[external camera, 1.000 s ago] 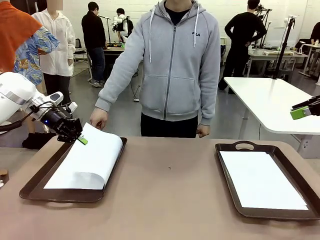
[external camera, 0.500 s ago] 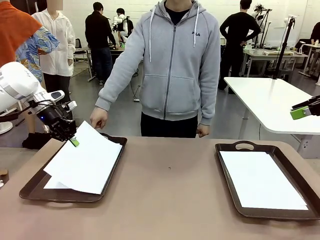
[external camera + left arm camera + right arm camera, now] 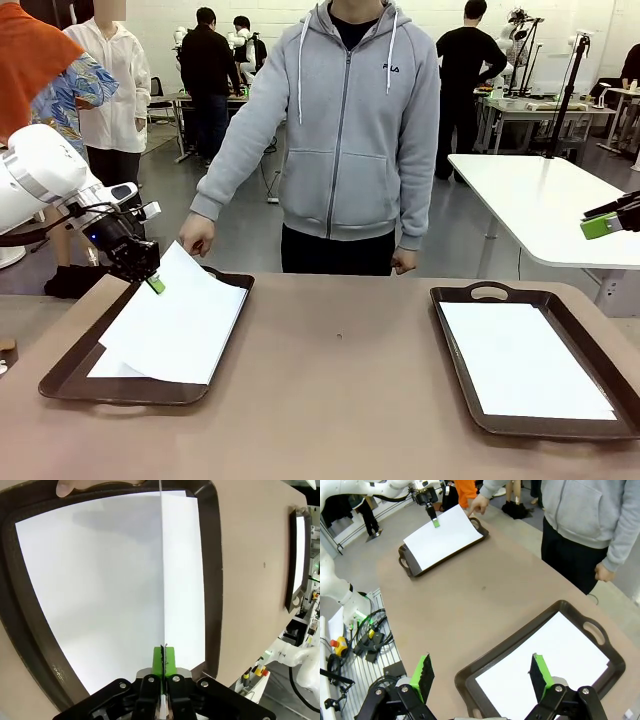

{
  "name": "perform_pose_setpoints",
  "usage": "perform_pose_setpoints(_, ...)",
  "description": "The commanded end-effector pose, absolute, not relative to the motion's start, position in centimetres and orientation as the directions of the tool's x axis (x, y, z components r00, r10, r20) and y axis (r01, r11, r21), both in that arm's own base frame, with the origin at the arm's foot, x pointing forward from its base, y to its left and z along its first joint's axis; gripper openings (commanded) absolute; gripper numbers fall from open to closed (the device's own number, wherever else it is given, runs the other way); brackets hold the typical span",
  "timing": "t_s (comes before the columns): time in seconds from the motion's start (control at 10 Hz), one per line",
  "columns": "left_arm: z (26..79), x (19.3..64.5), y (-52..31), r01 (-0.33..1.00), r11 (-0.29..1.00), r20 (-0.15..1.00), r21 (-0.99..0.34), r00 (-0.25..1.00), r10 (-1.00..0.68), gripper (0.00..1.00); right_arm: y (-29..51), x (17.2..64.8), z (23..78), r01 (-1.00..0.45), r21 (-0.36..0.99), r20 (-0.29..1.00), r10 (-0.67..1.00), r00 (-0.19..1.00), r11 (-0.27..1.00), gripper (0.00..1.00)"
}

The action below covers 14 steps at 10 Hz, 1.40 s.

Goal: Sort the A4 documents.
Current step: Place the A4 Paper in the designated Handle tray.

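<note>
Front view, left to right. The left hand [image 3: 155, 284], at about 9 o'clock on the surface [image 3: 340, 400], is clamped on the left edge of a sheet [image 3: 180, 320], its green pads pinching the paper edge. The gripped edge is lifted; the rest of the sheet slopes down to lie across the left tray [image 3: 60, 375], askew over a second sheet [image 3: 100, 367] that lies flat in the tray and shows at its near-left corner. The person's hand [image 3: 196, 236] hangs at the far rim of this tray, at about 11 o'clock, just beside the raised sheet. The person stands at 12 o'clock behind the surface.

The right tray [image 3: 455, 390], at about 3 o'clock, holds a flat sheet [image 3: 520, 360] squared within its rim, handle toward the far side. The right hand [image 3: 605, 224] hovers high at the picture's right edge, well apart from the tray.

Left wrist view: the pads [image 3: 168, 661] are pressed together on the paper's edge, which runs straight up the frame; a fingertip [image 3: 70, 487] of the person rests at the tray's rim at 11 o'clock.

Right wrist view: the right hand's fingers [image 3: 425, 674] stand wide apart, holding nothing, above the right tray.
</note>
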State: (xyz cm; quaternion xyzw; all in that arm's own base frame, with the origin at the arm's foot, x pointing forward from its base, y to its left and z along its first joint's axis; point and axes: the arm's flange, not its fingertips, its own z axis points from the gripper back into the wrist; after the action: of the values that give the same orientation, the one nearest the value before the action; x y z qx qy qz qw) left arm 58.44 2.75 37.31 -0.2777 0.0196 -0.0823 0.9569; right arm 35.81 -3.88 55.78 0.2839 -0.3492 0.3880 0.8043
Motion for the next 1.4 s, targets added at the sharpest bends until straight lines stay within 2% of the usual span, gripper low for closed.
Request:
perform_pose_setpoints(0.0,37.1,58.1,2.6,0.121,0.863,-0.001,-0.490,0.990,-0.139,0.01,-3.7,36.1,55.8,-0.829,0.195,0.798,0.407,0.444,0.523,1.00)
perform_pose_setpoints(1.3,34.9,58.5,3.1,0.099,0.959,0.024,-0.267,0.995,-0.096,0.01,-3.7,36.1,55.8,-0.829,0.195,0.798,0.407,0.444,0.523,1.00)
